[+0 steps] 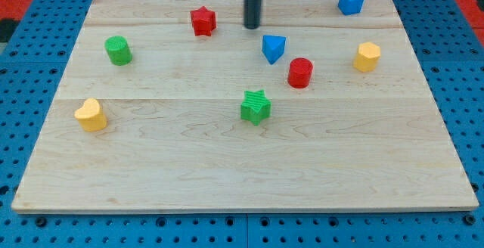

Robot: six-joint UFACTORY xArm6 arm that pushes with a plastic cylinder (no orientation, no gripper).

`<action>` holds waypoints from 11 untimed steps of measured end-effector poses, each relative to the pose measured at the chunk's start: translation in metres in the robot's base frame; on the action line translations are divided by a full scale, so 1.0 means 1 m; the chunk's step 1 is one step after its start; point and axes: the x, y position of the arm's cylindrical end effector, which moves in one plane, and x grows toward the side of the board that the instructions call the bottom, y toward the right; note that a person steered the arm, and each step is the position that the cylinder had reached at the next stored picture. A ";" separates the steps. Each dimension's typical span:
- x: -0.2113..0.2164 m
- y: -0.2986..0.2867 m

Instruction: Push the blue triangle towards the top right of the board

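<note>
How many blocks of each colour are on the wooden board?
Red: 2, the red star and the red cylinder
Blue: 2, the blue triangle and the blue cube
Green: 2, the green cylinder and the green star
Yellow: 2, the yellow heart and the yellow hexagon
Total: 8 blocks
</note>
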 end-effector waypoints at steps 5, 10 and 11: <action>0.039 0.106; 0.028 0.129; 0.040 0.124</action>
